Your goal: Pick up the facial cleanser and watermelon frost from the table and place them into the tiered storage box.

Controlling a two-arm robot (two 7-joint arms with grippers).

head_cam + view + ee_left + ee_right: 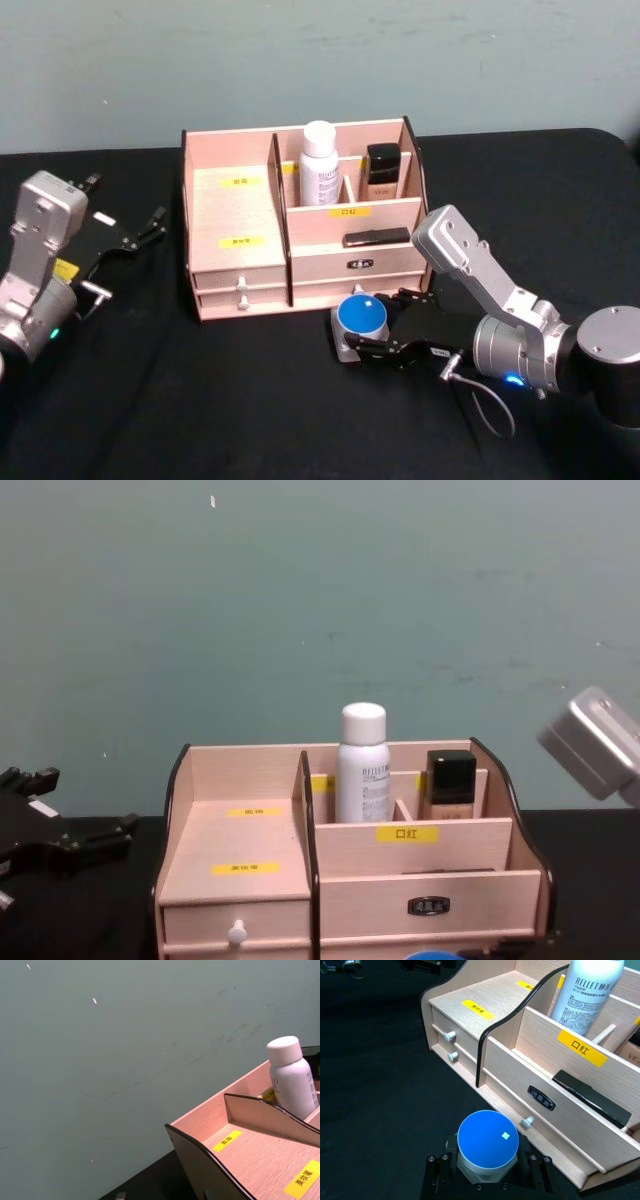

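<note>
Black fingers (438,1172) of the right gripper (486,1180) are sitting closed on the grey base of the watermelon frost jar (487,1142), one on each side, under the blue lid. The jar is standing on the dark counter (200,400), just in front of the tiered storage box (235,215) and near its right-hand drawers.

Handling, as a judgement: the jar is looking small, rigid and probably light. Its flat-sided, smooth wall is likely making it slippery, so the low grip on the base is reading as sounder than one on the lid, which might turn or lift off.

The facial cleanser (320,165) is already standing upright in a rear compartment, beside a dark bottle (382,172).

The left gripper (128,240) is hanging parked with fingers spread and empty, well to the left of the box.
</note>
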